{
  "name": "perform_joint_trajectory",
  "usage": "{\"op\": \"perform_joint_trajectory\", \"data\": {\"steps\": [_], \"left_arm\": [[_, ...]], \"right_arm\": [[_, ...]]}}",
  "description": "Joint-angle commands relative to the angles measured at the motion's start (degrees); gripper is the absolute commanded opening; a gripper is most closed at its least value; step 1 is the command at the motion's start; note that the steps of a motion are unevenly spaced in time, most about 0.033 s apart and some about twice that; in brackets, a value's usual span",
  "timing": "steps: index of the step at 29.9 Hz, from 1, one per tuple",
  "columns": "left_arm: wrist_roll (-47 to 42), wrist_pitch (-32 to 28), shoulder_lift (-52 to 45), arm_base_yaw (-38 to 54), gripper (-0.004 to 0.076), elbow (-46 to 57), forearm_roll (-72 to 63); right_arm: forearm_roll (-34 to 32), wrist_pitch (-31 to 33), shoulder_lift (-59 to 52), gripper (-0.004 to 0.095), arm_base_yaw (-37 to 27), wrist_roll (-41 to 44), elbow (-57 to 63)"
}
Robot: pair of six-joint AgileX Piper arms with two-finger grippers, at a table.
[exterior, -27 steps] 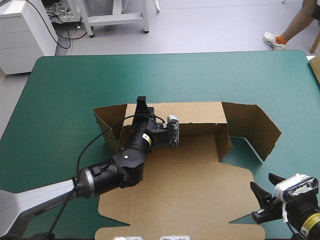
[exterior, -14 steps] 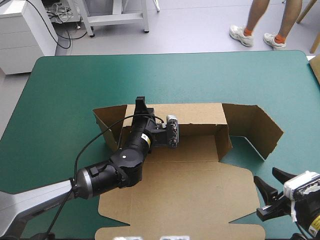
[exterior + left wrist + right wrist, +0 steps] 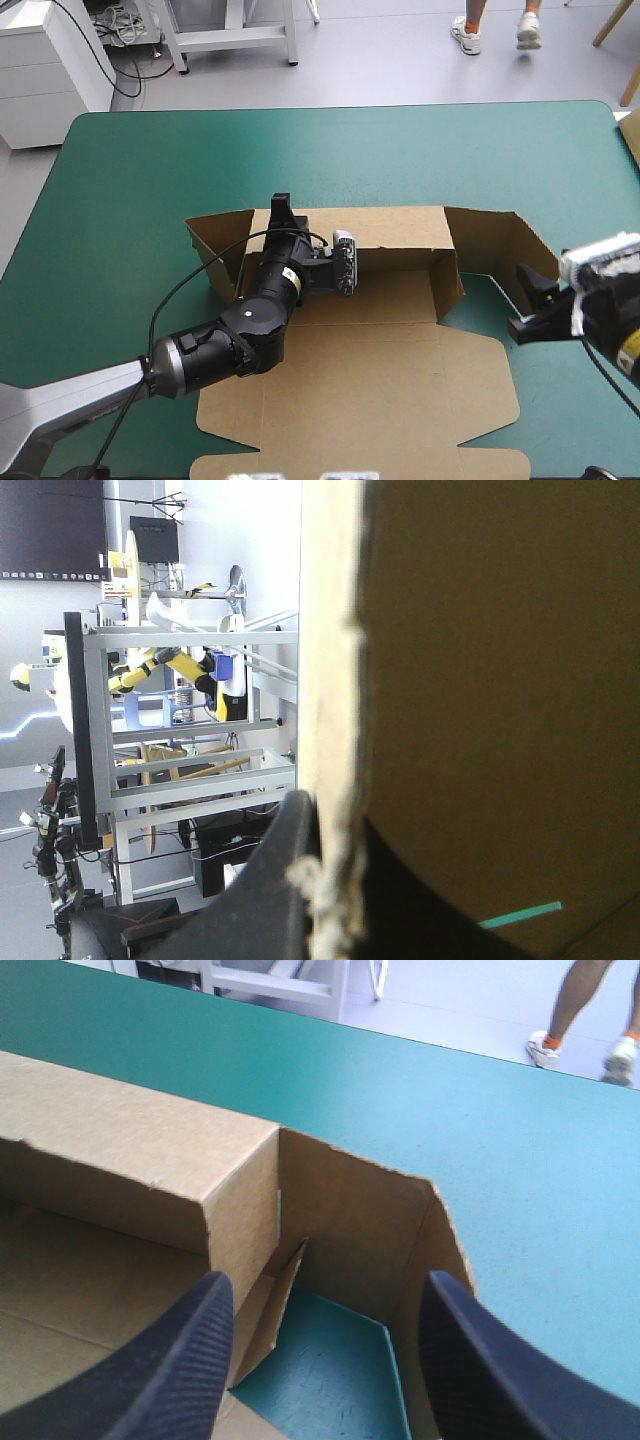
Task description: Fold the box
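One box point(image 3: 400, 390), one table point(image 3: 150, 170)

The box point(image 3: 400, 295) is a cut sheet of brown board, partly folded, lying near the middle of the teal-green worktop point(image 3: 150, 170). Its far wall point(image 3: 395, 222) stands raised, with the left flap point(image 3: 215, 240) and the wider right flap point(image 3: 510, 255) standing angled outward at its ends. The lid panel point(image 3: 370, 400) lies flat toward the near edge.

The left arm point(image 3: 215, 350) reaches from the near left corner diagonally toward the far side. The left gripper point(image 3: 282, 212) is pinched almost closed on the far wall of the box point(image 3: 390, 225). The right arm point(image 3: 612, 320) comes in from the right edge, and the right gripper point(image 3: 526, 300) points left with its fingers about half open.
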Motion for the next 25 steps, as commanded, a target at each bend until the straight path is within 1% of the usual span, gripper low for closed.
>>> {"op": "perform_joint_trajectory", "data": {"steps": [1, 3, 9, 13, 16, 19, 20, 25], "left_arm": [[-0.38, -2.56, -1.54, -0.80, -0.0008, -0.72, -2.15], [-0.38, -2.91, -1.54, -0.80, -0.0008, -0.72, -2.15], [-0.38, -3.40, -1.54, -0.80, -0.0008, -0.72, -2.15], [-0.38, -4.05, -1.54, -0.80, -0.0008, -0.72, -2.15], [-0.98, -4.05, -1.54, -0.80, -0.0008, -0.72, -2.15], [-0.81, -4.05, -1.54, -0.80, -0.0008, -0.72, -2.15], [-0.81, -4.05, -1.54, -0.80, -0.0008, -0.72, -2.15], [-0.81, -4.05, -1.54, -0.80, -0.0008, -0.72, -2.15]], "right_arm": [[-5.68, 0.59, 8.70, 0.0509, -0.30, 0.33, -8.51], [-7.19, 2.18, 13.77, 0.0507, -0.30, -0.60, -13.25], [-8.44, 4.60, 26.22, 0.0506, -0.39, -2.66, -26.32], [-6.06, 6.95, 33.93, 0.0506, -4.35, -2.80, -34.29], [-0.61, 7.06, 39.06, 0.0506, -9.73, -6.47, -39.10], [7.90, 6.94, 43.99, 0.0507, -15.84, -12.73, -43.40], [11.80, 6.94, 46.03, 0.0507, -17.83, -14.84, -45.00], [22.60, 7.17, 53.55, 0.0507, -26.02, -21.94, -49.70]]}}
